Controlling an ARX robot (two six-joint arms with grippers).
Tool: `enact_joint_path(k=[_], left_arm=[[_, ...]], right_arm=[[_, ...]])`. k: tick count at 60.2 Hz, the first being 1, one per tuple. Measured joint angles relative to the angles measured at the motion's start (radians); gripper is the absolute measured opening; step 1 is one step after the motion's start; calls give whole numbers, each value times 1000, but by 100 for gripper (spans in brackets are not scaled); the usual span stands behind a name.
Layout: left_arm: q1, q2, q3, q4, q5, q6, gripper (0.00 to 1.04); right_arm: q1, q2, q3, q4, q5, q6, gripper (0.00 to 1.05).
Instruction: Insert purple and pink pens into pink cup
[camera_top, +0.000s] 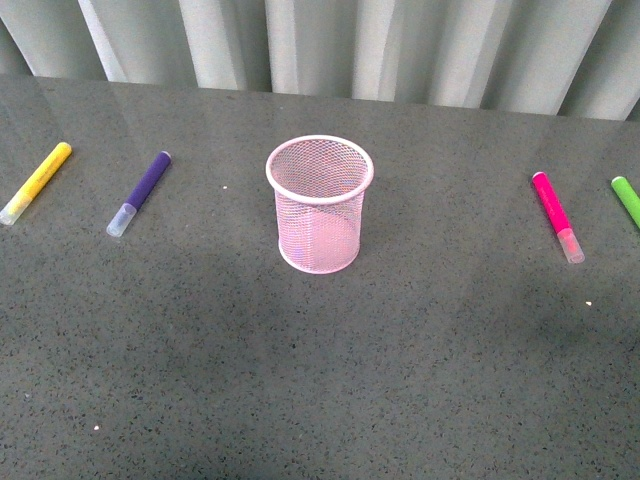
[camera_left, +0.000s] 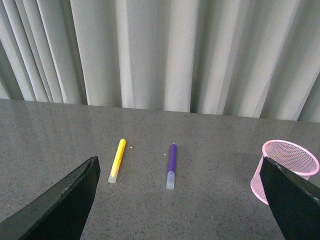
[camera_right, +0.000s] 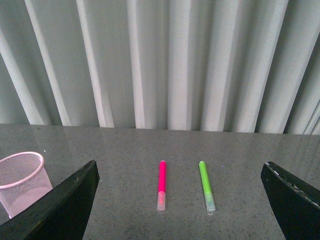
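Observation:
The pink cup (camera_top: 319, 204) stands upright and empty in the middle of the table; it also shows as the pink cup (camera_left: 286, 167) and the pink cup (camera_right: 22, 181) in the wrist views. The purple pen (camera_top: 140, 192) lies flat to its left, seen too as the purple pen (camera_left: 171, 165). The pink pen (camera_top: 556, 215) lies flat to its right, seen too as the pink pen (camera_right: 161, 184). My left gripper (camera_left: 180, 210) hangs open above the table, well short of the purple pen. My right gripper (camera_right: 180, 210) hangs open short of the pink pen. Neither arm shows in the front view.
A yellow marker (camera_top: 36, 181) lies left of the purple pen, also seen as the yellow marker (camera_left: 117, 160). A green marker (camera_top: 627, 198) lies at the right edge, seen too as the green marker (camera_right: 206, 192). A pale curtain (camera_top: 330, 45) hangs behind the dark grey table (camera_top: 330, 380).

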Motion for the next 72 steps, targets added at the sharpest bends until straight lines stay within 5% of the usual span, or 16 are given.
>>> enact_joint_path(k=[72], left_arm=[[0,0,0,0,0,0,98]], right_arm=[[0,0,0,0,0,0,98]])
